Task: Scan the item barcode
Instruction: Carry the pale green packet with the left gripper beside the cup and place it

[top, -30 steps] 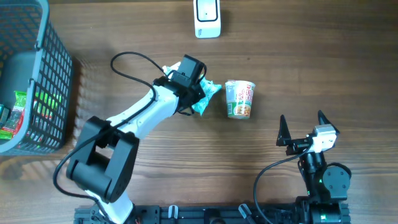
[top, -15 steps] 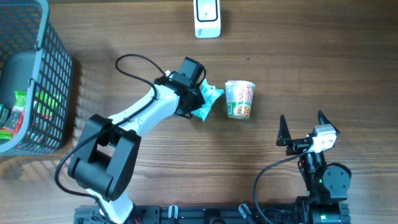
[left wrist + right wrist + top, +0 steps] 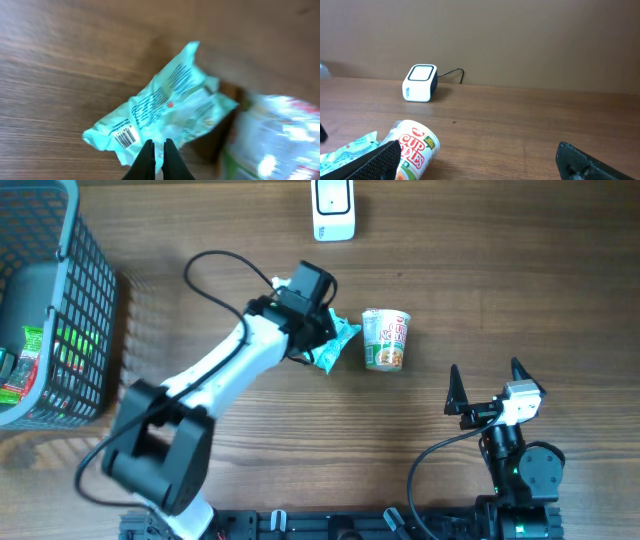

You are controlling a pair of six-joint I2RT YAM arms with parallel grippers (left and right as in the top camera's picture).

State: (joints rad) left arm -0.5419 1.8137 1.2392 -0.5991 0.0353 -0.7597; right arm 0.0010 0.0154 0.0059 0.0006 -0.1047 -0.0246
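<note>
- The left gripper (image 3: pixel 158 151) has its fingers pressed together above the near edge of the teal snack packet (image 3: pixel 165 105), with nothing between them.
- In the overhead view the packet lies near the centre of the table (image 3: pixel 520 270), under the left arm's wrist.
- The printed barcode (image 3: pixel 126 137) faces up on the packet, at about 10 o'clock from the fingertips in the left wrist view.
- A cup of noodles (image 3: pixel 385 340) lies on its side just beside the packet at its 3 o'clock. Whether the two touch I cannot tell.
- The white scanner (image 3: pixel 333 208) sits at 12 o'clock on the table, well apart from the packet.
- A grey wire basket (image 3: pixel 95 310) stands at 9 o'clock, with green packets inside.
- The right gripper (image 3: pixel 485 366) rests at about 4 o'clock from the cup, its fingers spread wide with nothing between them.
</note>
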